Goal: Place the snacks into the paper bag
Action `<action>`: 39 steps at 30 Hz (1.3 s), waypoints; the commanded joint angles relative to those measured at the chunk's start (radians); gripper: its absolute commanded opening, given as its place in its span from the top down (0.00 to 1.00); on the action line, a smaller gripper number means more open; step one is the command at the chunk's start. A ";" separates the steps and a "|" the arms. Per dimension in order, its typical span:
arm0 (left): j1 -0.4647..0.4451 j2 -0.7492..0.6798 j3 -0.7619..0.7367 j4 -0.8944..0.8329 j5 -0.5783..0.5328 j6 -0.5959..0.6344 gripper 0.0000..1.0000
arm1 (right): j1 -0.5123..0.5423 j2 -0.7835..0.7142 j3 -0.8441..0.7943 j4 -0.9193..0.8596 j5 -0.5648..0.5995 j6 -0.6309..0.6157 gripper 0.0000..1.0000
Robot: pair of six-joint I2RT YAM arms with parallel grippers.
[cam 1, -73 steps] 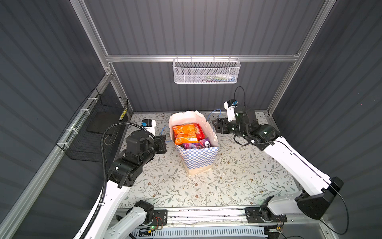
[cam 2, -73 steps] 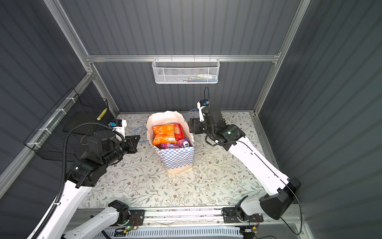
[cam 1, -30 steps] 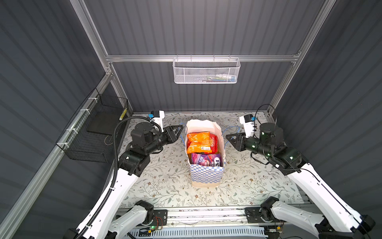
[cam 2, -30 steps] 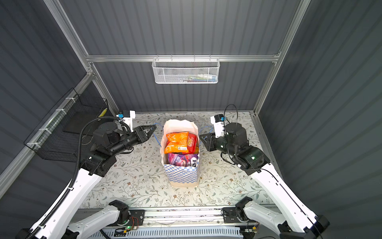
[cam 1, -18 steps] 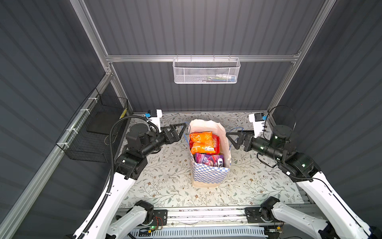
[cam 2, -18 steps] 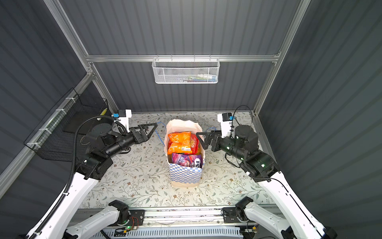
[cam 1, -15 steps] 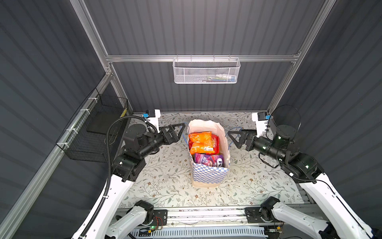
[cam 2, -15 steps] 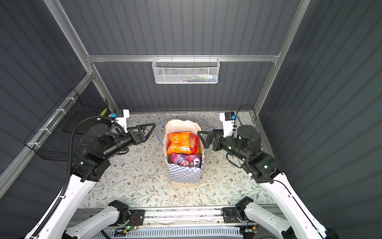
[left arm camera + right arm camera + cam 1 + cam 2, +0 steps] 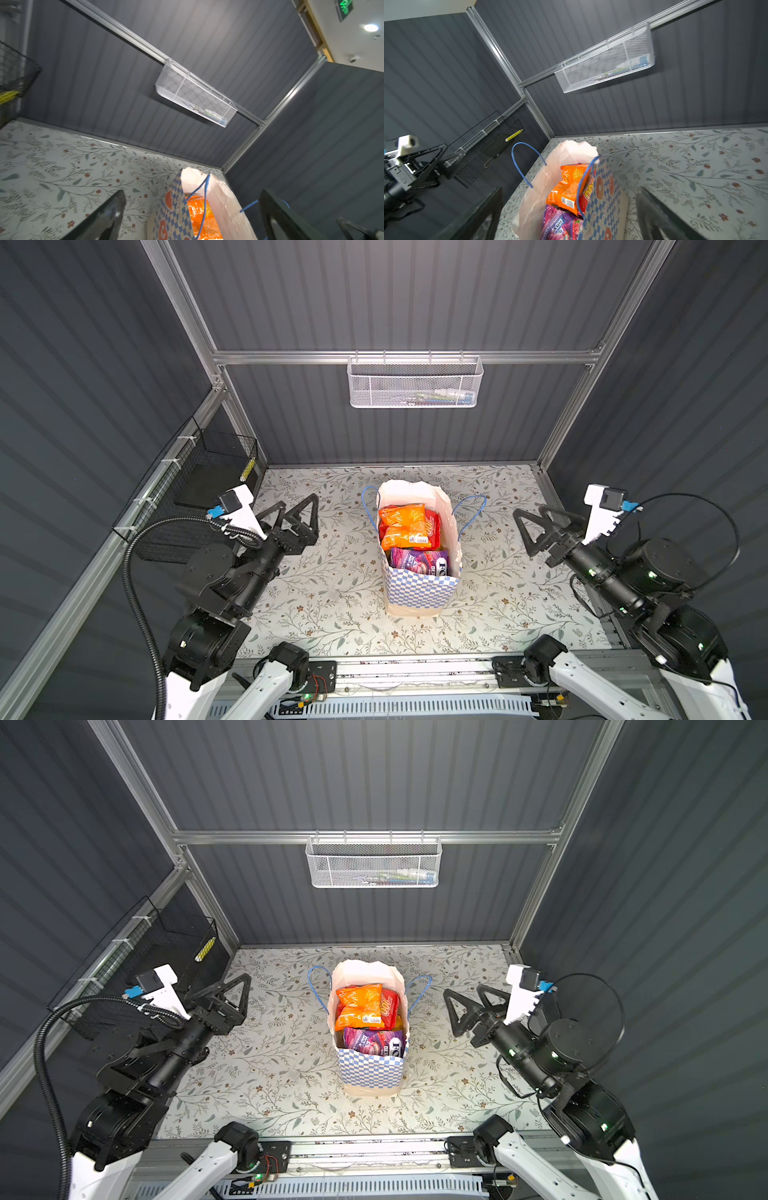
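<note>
The paper bag (image 9: 419, 589) (image 9: 370, 1067) stands upright in the middle of the floral table, its blue cord handles hanging loose on both sides. Inside lie the snacks: an orange packet (image 9: 402, 526) (image 9: 359, 1006) over a red one (image 9: 433, 526), and a purple packet (image 9: 417, 562) (image 9: 558, 224) at the front. My left gripper (image 9: 299, 506) (image 9: 230, 986) hovers open and empty, well left of the bag. My right gripper (image 9: 532, 514) (image 9: 463, 992) is open and empty, well right of it. Each wrist view looks at the bag (image 9: 174, 207) (image 9: 604, 193) between wide black fingers (image 9: 112, 207) (image 9: 488, 207).
A white mesh basket (image 9: 415, 385) hangs on the back wall above the table. A black wire basket (image 9: 199, 489) is fixed to the left wall, close behind my left arm. Dark slatted walls close in the back and both sides.
Both grippers have opened wide and drawn back sideways from the bag. The blue handles now hang free. The bag stands still in the middle, after shifting right from its place earlier on.
</note>
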 commanded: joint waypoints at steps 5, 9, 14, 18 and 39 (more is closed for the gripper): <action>0.003 0.052 -0.133 -0.160 -0.256 -0.055 0.00 | -0.003 -0.039 -0.158 -0.069 0.338 0.016 0.01; 0.003 0.130 -0.242 -0.129 -0.433 -0.079 0.00 | -0.005 -0.049 -0.319 0.029 0.563 -0.023 0.01; 0.005 0.221 -0.491 0.130 -0.645 -0.095 0.00 | -0.073 -0.039 -0.556 0.351 0.593 -0.174 0.01; 0.006 0.304 -0.652 0.380 -0.792 -0.078 0.00 | -0.238 -0.023 -0.762 0.633 0.465 -0.220 0.01; 0.178 0.832 -0.809 1.246 -0.678 0.470 0.00 | -0.610 0.490 -1.062 1.417 0.246 -0.307 0.01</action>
